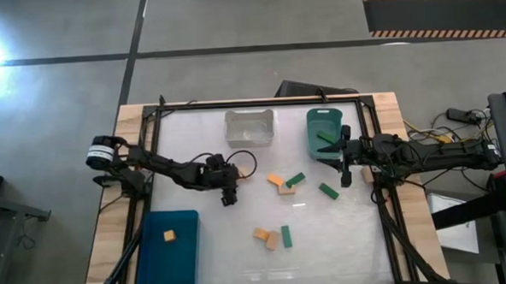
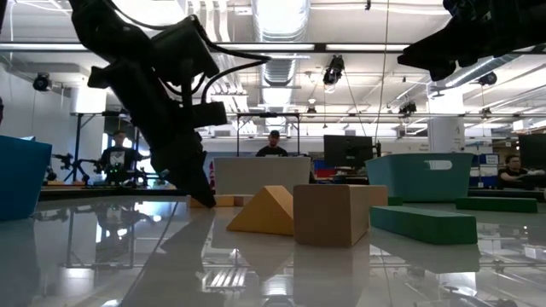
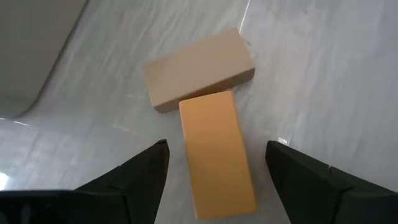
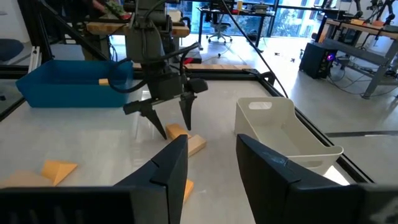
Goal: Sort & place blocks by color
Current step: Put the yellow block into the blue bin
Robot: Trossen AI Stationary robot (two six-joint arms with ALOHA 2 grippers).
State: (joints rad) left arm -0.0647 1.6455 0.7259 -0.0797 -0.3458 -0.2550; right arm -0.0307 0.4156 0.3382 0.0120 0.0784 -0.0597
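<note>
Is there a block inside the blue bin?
Yes, one small orange block sits inside the blue bin.

Two dark jointed arms, black cables looped along links. Left arm [image 1: 164,170]: white-grey collar at base, frame left. Jaws: tapered black fingers [image 3: 134,177].

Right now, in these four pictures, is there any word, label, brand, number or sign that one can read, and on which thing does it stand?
None can be read.
Blocks, for example the orange block and the tan block: plain faces, no print.
Blue bin, green bin, clear bin: no label shows.
Striped floor marking: stripes only, no words.
Monitor in the room behind: too small to read.
</note>
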